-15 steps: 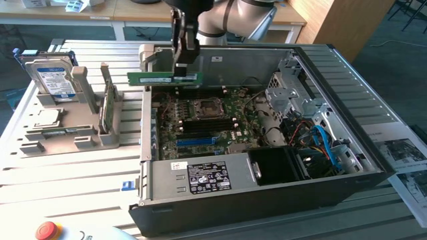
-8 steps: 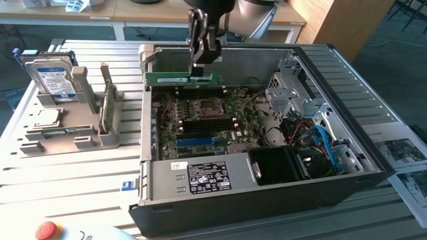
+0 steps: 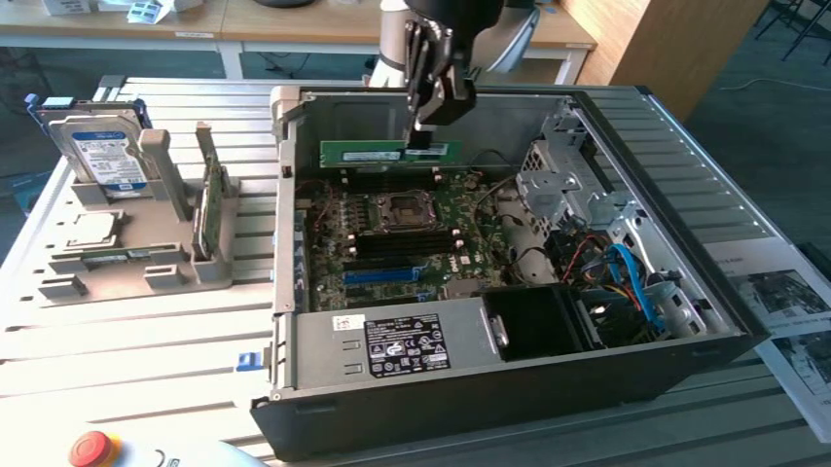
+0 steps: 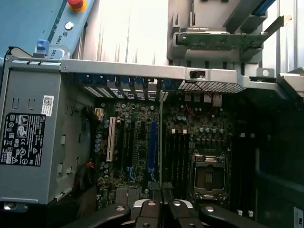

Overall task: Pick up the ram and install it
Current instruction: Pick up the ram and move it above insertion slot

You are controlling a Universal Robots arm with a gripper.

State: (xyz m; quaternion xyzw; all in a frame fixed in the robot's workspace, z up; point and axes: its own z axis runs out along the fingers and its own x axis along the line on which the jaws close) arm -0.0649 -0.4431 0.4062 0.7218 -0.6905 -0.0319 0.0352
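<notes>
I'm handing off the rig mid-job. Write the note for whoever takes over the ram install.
Gripper: jaws shut on the ram, gripping it by its upper edge.
Ram: held level in the air inside the open computer case, above the motherboard. It looks clear of the board.
Done: the ram is picked up and over the case.
Left: the ram is not yet seated in a slot on the motherboard.
</notes>
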